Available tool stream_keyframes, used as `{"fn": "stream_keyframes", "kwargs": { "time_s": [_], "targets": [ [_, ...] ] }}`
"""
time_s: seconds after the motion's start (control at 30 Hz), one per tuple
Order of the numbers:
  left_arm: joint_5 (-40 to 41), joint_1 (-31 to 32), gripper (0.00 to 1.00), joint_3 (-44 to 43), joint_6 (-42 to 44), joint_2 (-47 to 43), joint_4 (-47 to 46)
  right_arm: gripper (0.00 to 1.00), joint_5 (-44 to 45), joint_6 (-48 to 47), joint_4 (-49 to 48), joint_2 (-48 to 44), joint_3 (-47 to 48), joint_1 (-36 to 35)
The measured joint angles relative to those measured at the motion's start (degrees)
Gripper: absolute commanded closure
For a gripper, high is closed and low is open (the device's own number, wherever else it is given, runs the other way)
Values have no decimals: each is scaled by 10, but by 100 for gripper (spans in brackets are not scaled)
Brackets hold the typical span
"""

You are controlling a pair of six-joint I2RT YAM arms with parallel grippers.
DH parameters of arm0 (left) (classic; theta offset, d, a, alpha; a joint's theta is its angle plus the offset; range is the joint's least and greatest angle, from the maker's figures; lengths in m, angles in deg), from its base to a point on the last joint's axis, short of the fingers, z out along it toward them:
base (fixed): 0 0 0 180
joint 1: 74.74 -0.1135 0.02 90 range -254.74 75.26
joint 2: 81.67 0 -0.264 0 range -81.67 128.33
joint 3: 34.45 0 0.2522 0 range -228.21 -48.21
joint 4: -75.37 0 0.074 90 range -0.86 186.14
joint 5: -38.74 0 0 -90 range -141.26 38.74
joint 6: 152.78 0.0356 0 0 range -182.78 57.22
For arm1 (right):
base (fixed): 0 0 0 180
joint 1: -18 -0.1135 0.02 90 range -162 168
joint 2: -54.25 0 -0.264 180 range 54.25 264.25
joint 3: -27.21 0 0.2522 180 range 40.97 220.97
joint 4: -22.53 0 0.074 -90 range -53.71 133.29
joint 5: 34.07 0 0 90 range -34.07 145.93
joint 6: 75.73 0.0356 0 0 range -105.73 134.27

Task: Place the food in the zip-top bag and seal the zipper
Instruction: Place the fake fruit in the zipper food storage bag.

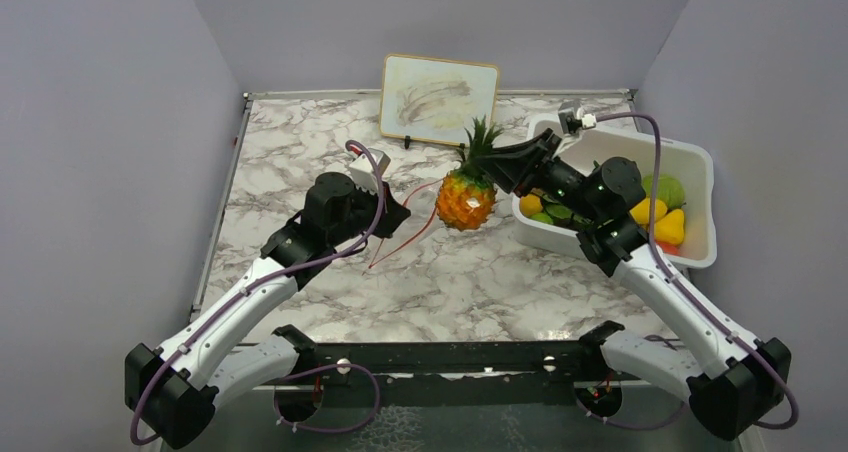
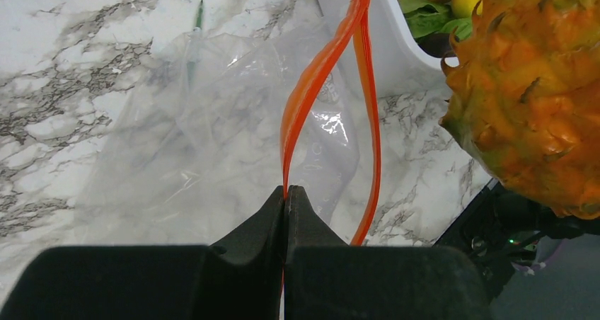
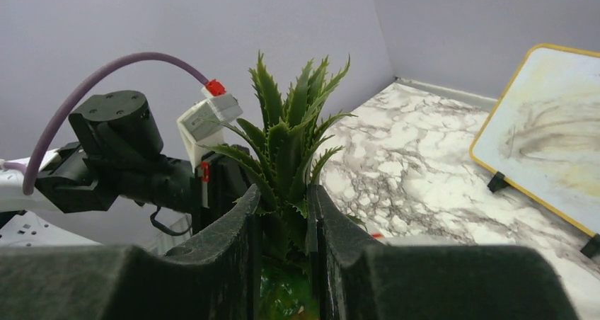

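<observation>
I log, top view: pineapple (image 1: pixel 466 197) mid-frame; bag (image 2: pixel 177 143) just left of it held over desk (image 1: pixel 450 302); bin (image 1: pixel 703 158) right; board (image 1: pixel 438 99) behind, upper centre.

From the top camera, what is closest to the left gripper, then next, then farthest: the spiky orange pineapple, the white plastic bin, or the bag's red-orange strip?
1. Red-orange zipper strip: pinched in the left gripper.
2. Spiky orange pineapple: just to the right.
3. White plastic bin: farther right.

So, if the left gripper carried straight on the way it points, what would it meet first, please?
Shut on the red strip, the left gripper would push into the clear bag hanging just ahead first; the white bin looks next, though depth is unclear.
</observation>
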Motion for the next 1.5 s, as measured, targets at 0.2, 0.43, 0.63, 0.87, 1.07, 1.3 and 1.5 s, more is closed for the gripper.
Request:
{"fn": "stream_keyframes", "kwargs": {
  "time_s": [0.2,0.43,0.63,0.87,1.07,1.3,1.5],
  "targets": [
    [-16,0,100,0,-29,1,-1,89,48,-33,-55,49,36,-73],
    [-23,0,100,-14,-53,13,5,88,95,-71,-143,99,36,-132],
    [-26,0,100,-59,-63,20,33,87,122,-131,-256,99,-39,-155],
    [-49,-1,100,-85,-81,20,58,86,126,-198,-320,77,-131,-155],
    [-67,-2,100,-104,-97,20,57,86,122,-231,-332,36,-182,-155],
    [-83,-2,100,-105,-134,28,52,86,125,-212,-377,38,-184,-156],
    [-86,-3,100,-99,-170,31,17,87,254,-106,-362,56,-157,-160]
  ]
}}
